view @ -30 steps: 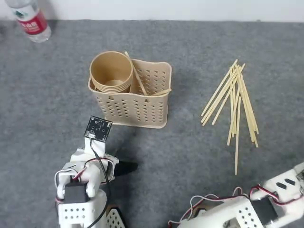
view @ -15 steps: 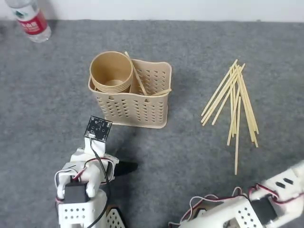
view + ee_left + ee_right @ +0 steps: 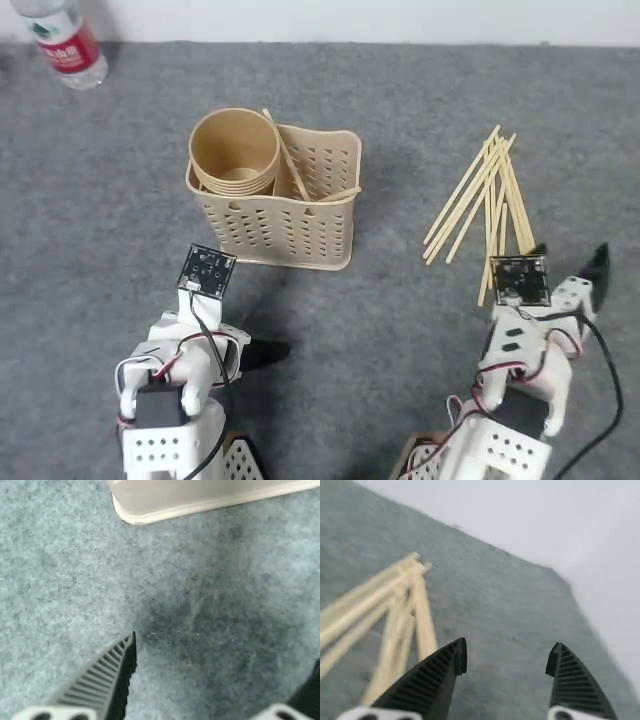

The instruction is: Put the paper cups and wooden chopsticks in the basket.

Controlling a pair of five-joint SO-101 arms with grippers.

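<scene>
The beige basket [image 3: 300, 225] stands left of centre and holds stacked paper cups [image 3: 235, 150] and two wooden chopsticks [image 3: 287, 158]. Its bottom corner [image 3: 165, 507] appears in the left wrist view. Several loose chopsticks [image 3: 492, 205] lie fanned on the grey carpet to the right. My left gripper [image 3: 245, 350] sits open near the carpet in front of the basket, nothing between its fingers [image 3: 112, 672]. My right gripper [image 3: 570, 256] is open just at the near ends of the loose chopsticks [image 3: 395, 610], with one fingertip [image 3: 452, 660] beside them and nothing held.
A plastic water bottle [image 3: 65, 40] stands at the far left corner. Grey carpet [image 3: 400, 330] covers the whole table between the basket and the loose chopsticks. A pale wall [image 3: 520, 515] rises beyond the far edge.
The right arm has swung up from the lower right edge and now stands with its gripper at the near ends of the loose chopsticks. The left arm has not moved.
</scene>
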